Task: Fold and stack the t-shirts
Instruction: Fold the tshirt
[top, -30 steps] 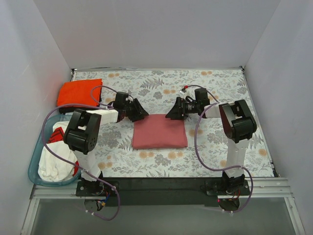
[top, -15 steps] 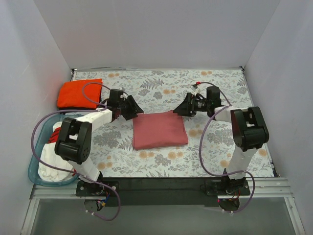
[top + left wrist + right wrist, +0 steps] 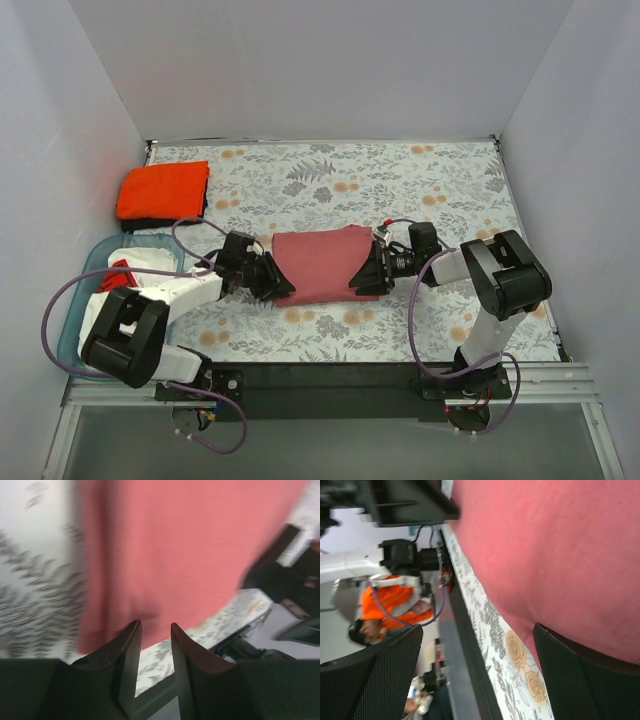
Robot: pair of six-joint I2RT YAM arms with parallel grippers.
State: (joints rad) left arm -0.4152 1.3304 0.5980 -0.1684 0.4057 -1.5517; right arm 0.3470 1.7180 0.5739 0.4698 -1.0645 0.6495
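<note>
The dusty rose-red t-shirt (image 3: 320, 262) lies folded in a rough rectangle at the table's middle. My left gripper (image 3: 277, 287) is low at its near left corner. In the left wrist view (image 3: 155, 626) the jaws stand narrowly apart with nothing between them, and the shirt (image 3: 170, 550) is just past the tips. My right gripper (image 3: 363, 277) is low at the shirt's near right edge. In the right wrist view (image 3: 477, 630) it is wide open, and the shirt (image 3: 555, 545) reaches the right-hand finger. The folded orange t-shirt (image 3: 162, 187) lies at the far left on a black one (image 3: 196, 214).
A blue bin (image 3: 68, 340) with white and red cloth stands at the near left beside the left arm. The flowered tablecloth (image 3: 420, 180) covers the table. White walls close in the back and both sides. The black front rail (image 3: 330, 378) runs along the near edge.
Both grippers have swung from the shirt's far corners toward me, staying low, to its near left and near right edges. The shirt's far edge looks slightly shifted.
</note>
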